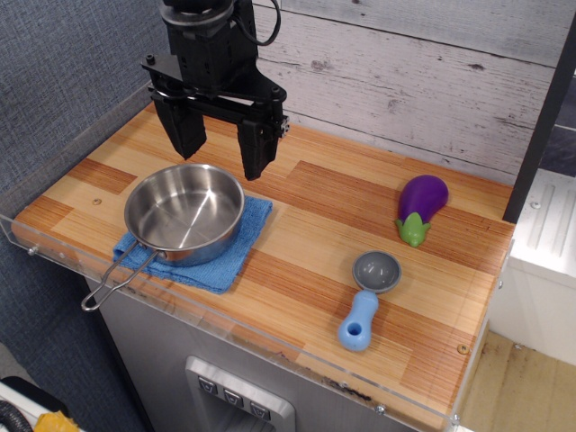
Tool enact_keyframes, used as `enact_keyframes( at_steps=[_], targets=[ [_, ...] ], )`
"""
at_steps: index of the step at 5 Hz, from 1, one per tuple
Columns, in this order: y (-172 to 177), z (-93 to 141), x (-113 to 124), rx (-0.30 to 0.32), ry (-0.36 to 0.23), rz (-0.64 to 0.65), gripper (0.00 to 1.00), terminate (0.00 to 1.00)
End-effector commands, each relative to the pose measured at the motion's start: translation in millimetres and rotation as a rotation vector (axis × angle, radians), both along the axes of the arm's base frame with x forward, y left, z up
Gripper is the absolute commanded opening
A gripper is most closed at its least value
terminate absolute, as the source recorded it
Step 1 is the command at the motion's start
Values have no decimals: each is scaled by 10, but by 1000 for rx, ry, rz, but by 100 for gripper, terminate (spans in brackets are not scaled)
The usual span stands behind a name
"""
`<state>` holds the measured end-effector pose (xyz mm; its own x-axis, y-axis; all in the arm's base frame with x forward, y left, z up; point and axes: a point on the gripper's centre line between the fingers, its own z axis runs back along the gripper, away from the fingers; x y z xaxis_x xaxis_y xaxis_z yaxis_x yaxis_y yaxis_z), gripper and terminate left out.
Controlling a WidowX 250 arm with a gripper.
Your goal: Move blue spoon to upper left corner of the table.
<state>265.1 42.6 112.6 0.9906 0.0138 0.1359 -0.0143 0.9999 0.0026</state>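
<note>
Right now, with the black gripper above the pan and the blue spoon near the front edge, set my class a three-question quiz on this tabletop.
1. True or false: the light-blue plastic spoon with the grey bowl lies inside the round steel pan.
2. The pan rests on: A) a blue cloth B) the purple eggplant toy C) bare wood.
3. Fill in: the black gripper is ____, holding nothing.

Key: 1 false, it lies on the wooden striped table; 2 A; 3 open.

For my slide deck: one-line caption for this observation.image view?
Open claw hovers above pan; blue spoon lies on the table near eggplant.
</note>
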Motion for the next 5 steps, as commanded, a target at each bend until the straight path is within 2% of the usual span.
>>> enact_keyframes(
  at_steps=[1,4,5],
  targets=[
    [0,0,0,0,0,0,100,0],
    [-517,-165,-254,6,41,-77,100,0],
    [-687,-228,-276,-14,47,-89,100,0]
  ],
)
